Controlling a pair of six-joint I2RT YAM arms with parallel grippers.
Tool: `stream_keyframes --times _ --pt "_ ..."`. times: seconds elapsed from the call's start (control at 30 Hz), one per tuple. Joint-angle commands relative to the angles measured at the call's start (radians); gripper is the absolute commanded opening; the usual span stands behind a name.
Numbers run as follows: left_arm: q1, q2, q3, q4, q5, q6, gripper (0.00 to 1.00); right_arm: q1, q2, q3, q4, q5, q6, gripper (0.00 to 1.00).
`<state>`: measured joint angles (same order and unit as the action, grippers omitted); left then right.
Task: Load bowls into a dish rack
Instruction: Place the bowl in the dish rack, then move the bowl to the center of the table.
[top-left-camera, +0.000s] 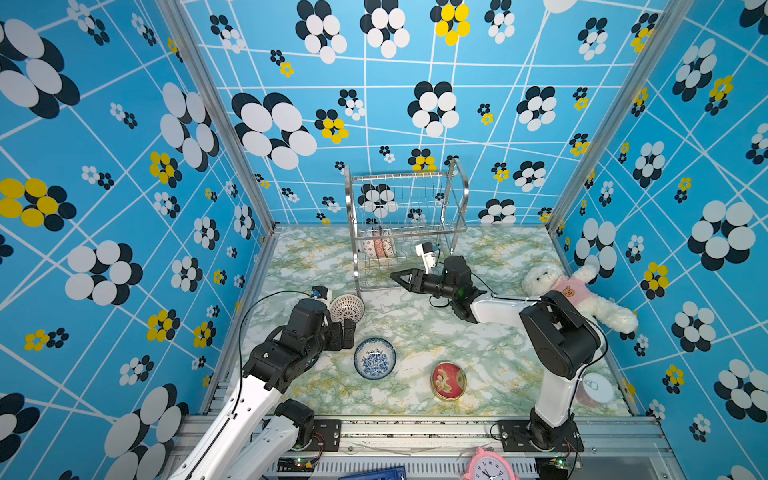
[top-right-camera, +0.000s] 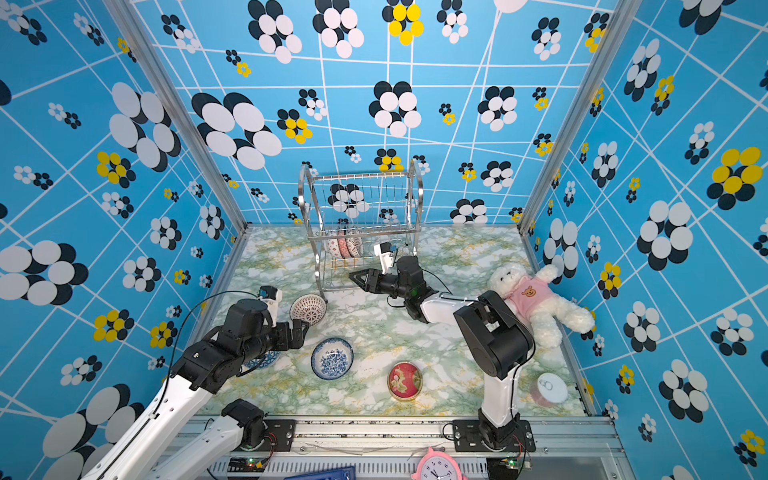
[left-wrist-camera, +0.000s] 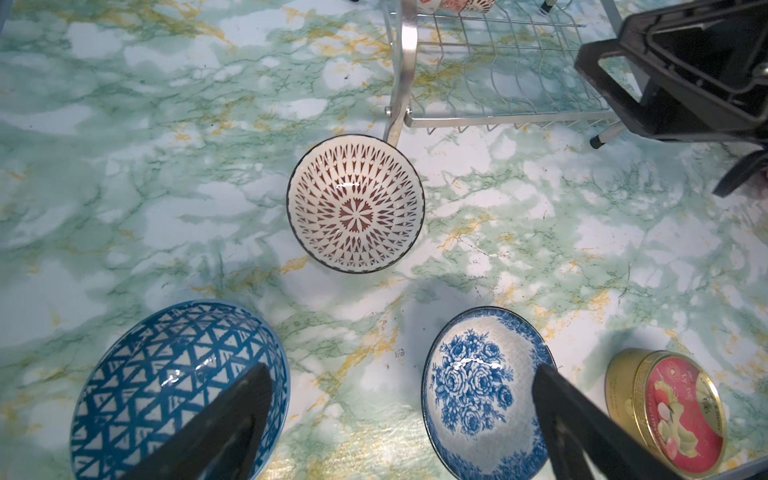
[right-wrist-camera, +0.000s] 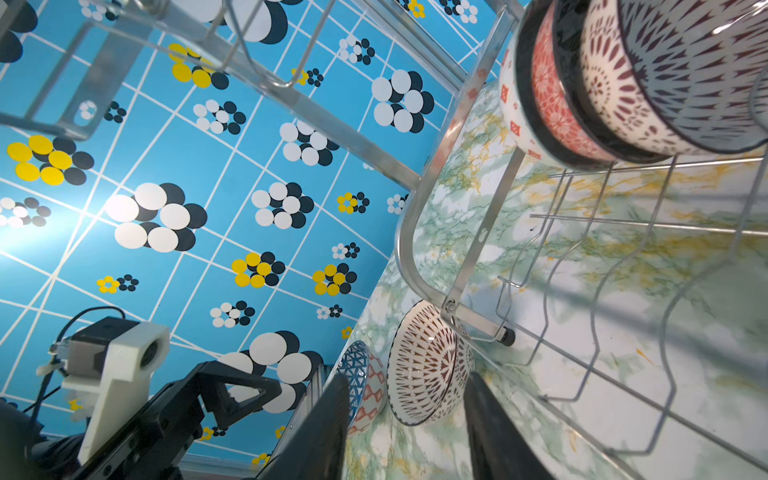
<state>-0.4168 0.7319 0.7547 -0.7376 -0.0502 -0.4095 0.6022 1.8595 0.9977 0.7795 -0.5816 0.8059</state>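
You are looking at three bowls (right-wrist-camera: 602, 95) standing on edge, red and dark prints, in the lower tier of the dish rack (top-left-camera: 354, 232). A brown starburst bowl (left-wrist-camera: 355, 203) is sitting just beside a rack foot, with the blue rose bowl (left-wrist-camera: 478, 386) and blue triangle bowl (left-wrist-camera: 166, 374) lying nearby on the table. Your left gripper (left-wrist-camera: 401, 370) is hanging wide open and empty, and your right gripper (right-wrist-camera: 407, 377) is gaping partway, holding nothing. Lettering on the red tin (left-wrist-camera: 673, 415) is showing too blurred to read.

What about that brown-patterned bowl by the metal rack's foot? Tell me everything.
The bowl is small, round, glossy, seemingly ceramic: white with red-brown wedges fanning from a central star, dark rim. It stands empty, open side up, on the marble-look table, its rim right at the dish rack's front leg. Nothing grips it.
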Motion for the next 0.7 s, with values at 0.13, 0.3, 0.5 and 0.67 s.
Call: stream_keyframes --times 0.13,0.3,0.5,0.67 --pt "0.006 0.025 0.001 -0.075 -0.027 -0.175 0.97 0.076 -0.141 -0.069 -0.166 0.092 -0.143 0.47" --pt "-0.003 0.056 0.002 -0.101 -0.02 -0.223 0.94 0.151 -0.243 -0.066 -0.443 0.207 -0.3 0.47" --pt "-0.029 0.061 0.003 -0.124 -0.024 -0.254 0.93 0.221 -0.32 -0.036 -0.764 0.378 -0.431 0.47" --pt "-0.041 0.076 0.018 -0.138 -0.009 -0.262 0.93 0.264 -0.344 -0.018 -0.918 0.451 -0.473 0.47"
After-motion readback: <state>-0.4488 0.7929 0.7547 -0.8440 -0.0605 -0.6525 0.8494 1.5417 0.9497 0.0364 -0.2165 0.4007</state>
